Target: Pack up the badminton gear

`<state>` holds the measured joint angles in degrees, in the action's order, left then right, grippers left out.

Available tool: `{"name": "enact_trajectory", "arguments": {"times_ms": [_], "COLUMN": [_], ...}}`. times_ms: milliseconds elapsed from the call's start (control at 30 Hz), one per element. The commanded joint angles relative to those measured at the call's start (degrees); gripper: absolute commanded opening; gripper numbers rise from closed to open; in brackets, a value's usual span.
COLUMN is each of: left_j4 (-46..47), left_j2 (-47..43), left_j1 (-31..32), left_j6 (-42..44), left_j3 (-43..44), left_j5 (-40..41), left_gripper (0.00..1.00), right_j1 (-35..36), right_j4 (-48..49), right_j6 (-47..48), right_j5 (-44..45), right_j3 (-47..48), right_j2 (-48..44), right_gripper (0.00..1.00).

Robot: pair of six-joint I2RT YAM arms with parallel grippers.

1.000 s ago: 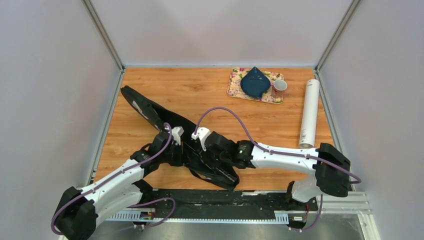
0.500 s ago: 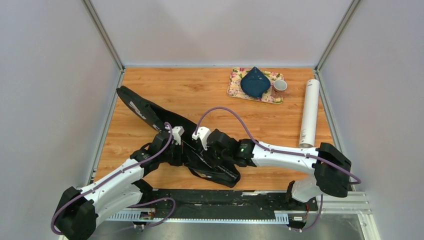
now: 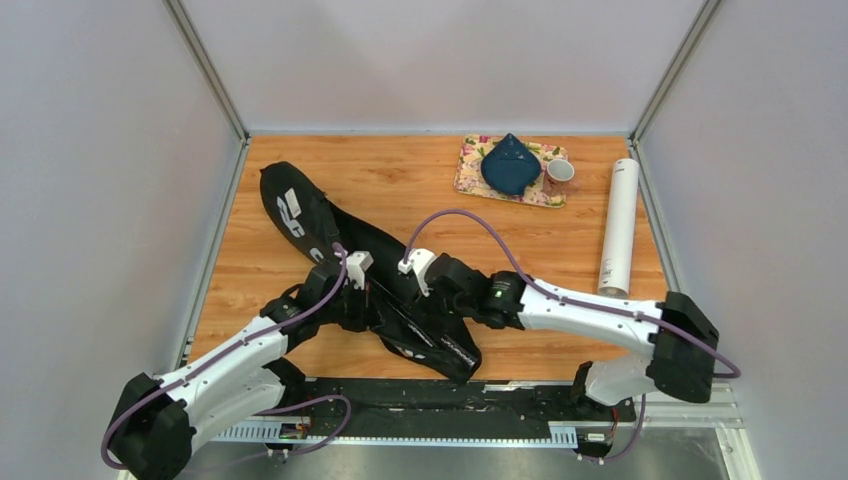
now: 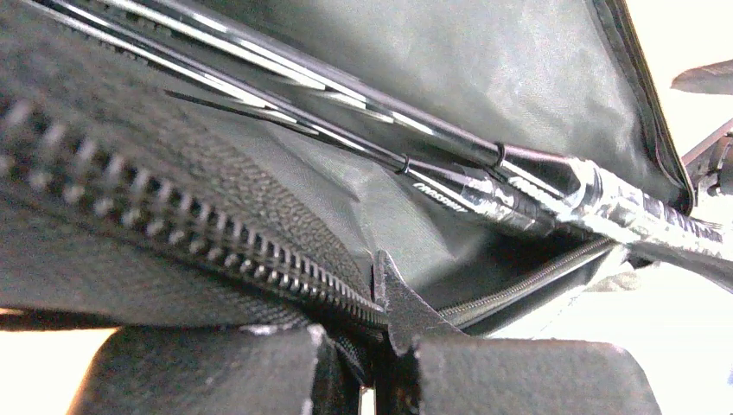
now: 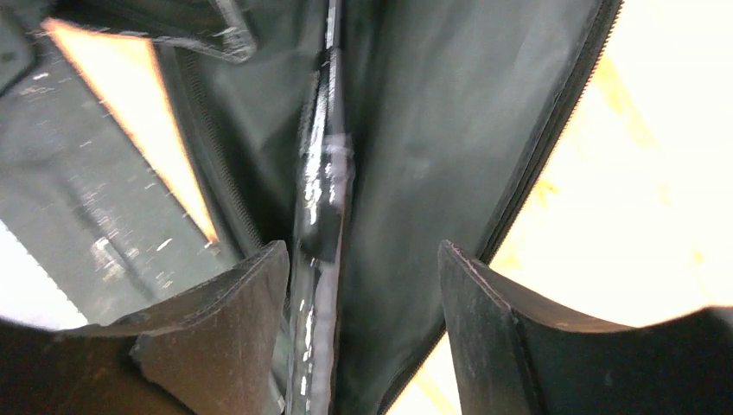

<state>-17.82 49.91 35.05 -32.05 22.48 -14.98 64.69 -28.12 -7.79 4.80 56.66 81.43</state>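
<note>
We see the black racket cover [image 3: 300, 215] lying diagonally across the left half of the table [image 3: 400, 180]. It is unzipped, with the rackets [image 4: 536, 194] inside. Our left end effector [image 4: 367, 363] is pressed together on the cover's zipper edge. Our right end effector [image 5: 359, 277] is spread, astride a glossy racket handle. The white tube [image 3: 618, 225] lies along the table's right edge, near the floral tray [image 3: 465, 180] and cup [image 3: 559, 172].
</note>
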Motion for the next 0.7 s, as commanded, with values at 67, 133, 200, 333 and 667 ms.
{"name": "enact_trajectory", "arguments": {"times_ms": [67, 133, 200, 333, 667], "left_j4": [0.3, 1.6, 2.5, 3.9, 6.0], "left_j2": [0.1, 0.1, -0.3, -1.2, -5.4], "left_j1": [0.5, 0.4, 0.4, 0.4, 0.4], "left_j6": [2.8, 1.7, 0.9, -0.3, -0.4], "left_j3": [2.9, 2.7, 2.3, 2.1, 0.1], "left_j5": [-0.3, -0.1, 0.0, 0.6, 1.9], "left_gripper": [0.00, 0.00, 0.00, 0.00, 0.00], "right_j1": [1.1, 1.1, 1.1, 0.8, -1.1], "right_j4": [2.5, 4.7, 5.4, 6.7, 7.3], "right_j6": [-2.4, -2.1, -1.6, 0.1, 1.6], "right_j5": [-16.0, -19.8, -24.7, -31.9, -30.2], "right_j3": [0.7, 0.7, 2.0, 4.1, 6.2], "right_j2": [-9.2, -8.2, -4.5, 3.6, 12.3], "right_gripper": [0.67, 0.65, 0.60, 0.52, 0.69]}}
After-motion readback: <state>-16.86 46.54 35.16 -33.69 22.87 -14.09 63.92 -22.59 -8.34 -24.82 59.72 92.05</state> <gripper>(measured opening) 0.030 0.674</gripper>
